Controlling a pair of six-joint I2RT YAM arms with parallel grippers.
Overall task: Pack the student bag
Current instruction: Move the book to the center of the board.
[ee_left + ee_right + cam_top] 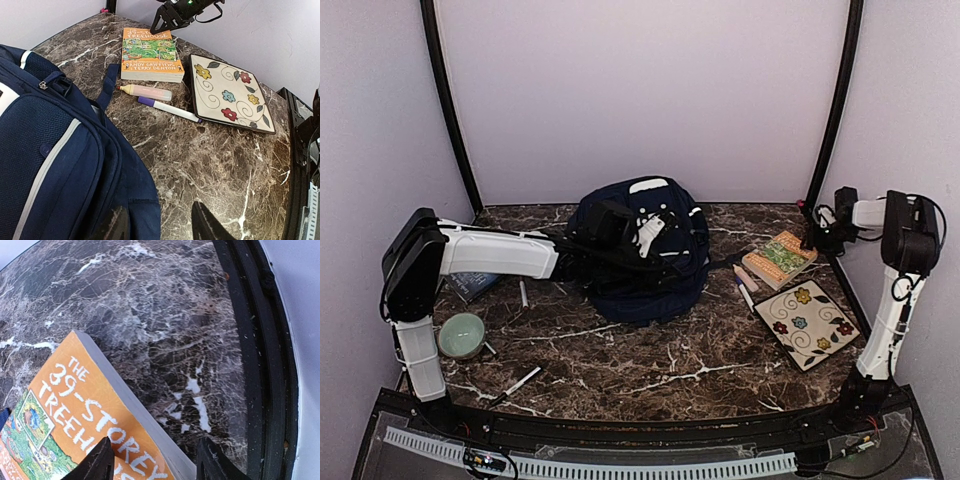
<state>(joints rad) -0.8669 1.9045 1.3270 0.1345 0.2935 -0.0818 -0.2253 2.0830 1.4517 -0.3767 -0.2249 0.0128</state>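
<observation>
Two robot arms are seen from above at a dark marble table (650,370). The navy student bag (650,275) is lying at the middle of the table's far side. The left end effector (615,228) is stretched over the bag's top. The right end effector (820,225) is held above the far corner of a paperback book (780,257). A green bowl (461,334) is set at the near left.

From the left wrist, the left end effector (162,227) is shown partly open, with nothing gripped. One finger (117,225) is over the bag's edge and the other is over bare table. Beyond lie the book, a pink highlighter (147,91), a purple-capped pen (170,109) and a flowered square plate (230,92).

From the right wrist, the right end effector (155,462) is shown partly open above the book's edge. Nothing is clasped. "The 39-Storey Treehouse" can be read on the cover.
</observation>
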